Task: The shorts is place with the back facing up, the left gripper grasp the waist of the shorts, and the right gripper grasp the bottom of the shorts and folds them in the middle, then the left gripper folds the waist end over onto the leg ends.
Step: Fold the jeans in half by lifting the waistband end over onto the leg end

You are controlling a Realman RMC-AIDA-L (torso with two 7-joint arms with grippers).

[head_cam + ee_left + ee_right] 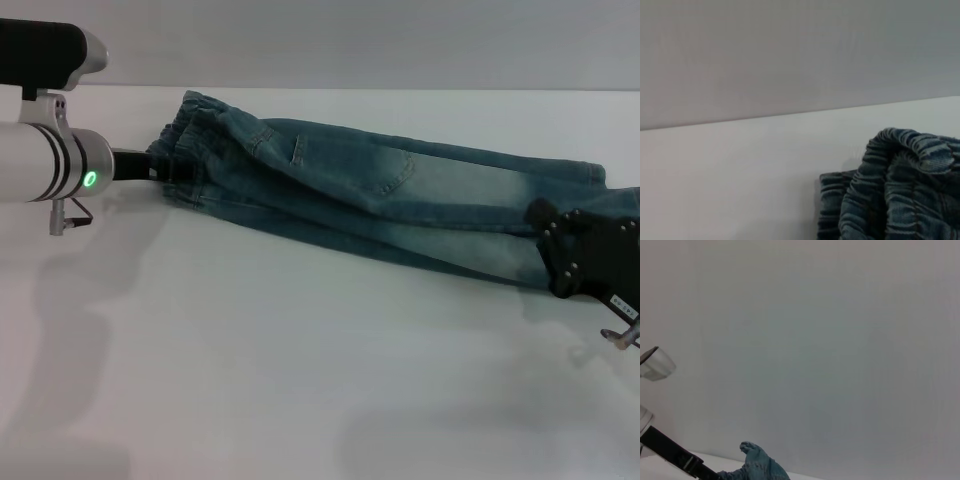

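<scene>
Left gripper (160, 165): you find it at the far left end of the shorts, its black claw pushed into the bunched fabric on a silver-white arm with a green light. Its fingers are buried in the folds, so you cannot tell whether they are apart or pressed together on the cloth.
Waist (185, 140): you see the puckered elastic band gathered into a raised clump, touching the left gripper. The left wrist view shows the same ruffled band (900, 185) heaped up from the table.
Shorts (380, 200): you see faded blue-green denim, folded lengthwise into a long narrow strip. It runs across the white table (300, 380) from the left gripper to the right gripper. A back patch pocket (390, 165) faces up, just right of the waist and on the upper layer.
Bottom of the shorts (590, 175): you find the stitched hems at the strip's far right end, opposite the waist. Part of them lies hidden behind the right gripper.
Right gripper (575, 255): you see the black blocky body with small screws lying over the right end of the shorts. Its fingertips sit against the denim, but you cannot tell from these views whether they are parted or clamped. The right wrist view shows only a small peak of denim (757, 465) and a dark arm segment of the other arm beside it.
</scene>
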